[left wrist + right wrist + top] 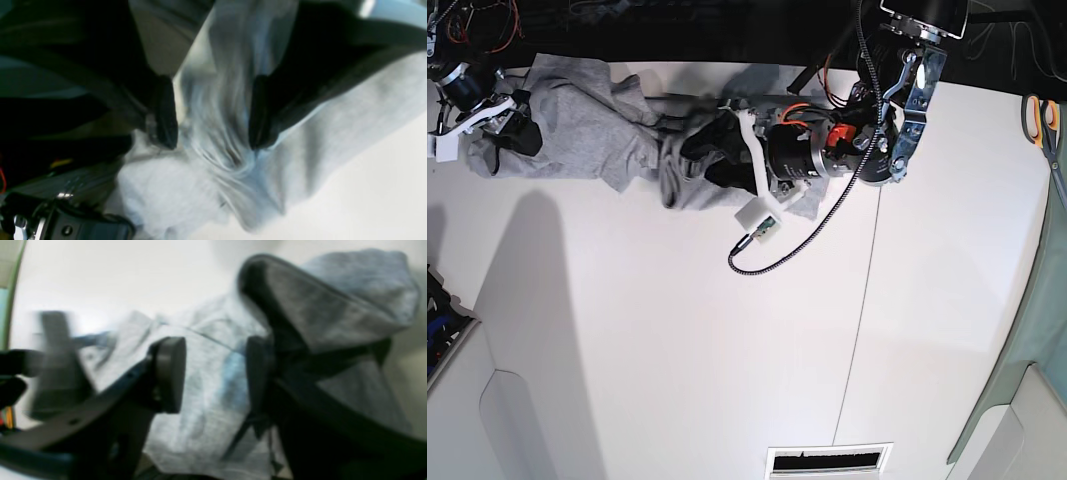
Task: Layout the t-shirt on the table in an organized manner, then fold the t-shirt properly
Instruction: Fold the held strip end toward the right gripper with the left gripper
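The light grey t-shirt [597,125] lies bunched in a long crumpled band along the far edge of the white table [677,340]. My left gripper [704,150] is over the band's right end. In the left wrist view its fingers [166,113] stand wide apart, with blurred, streaky cloth [217,110] in the gap and touching neither pad. My right gripper [509,122] is at the band's left end. Its pads [170,373] are also apart, with shirt fabric [213,380] behind the gap and a fold lying beyond the right-hand finger.
Orange-handled scissors [1039,115] lie at the table's far right edge. A thin dark seam [857,330] runs down the tabletop. A black cable [782,250] loops below the left arm. A slotted vent [827,460] sits at the near edge.
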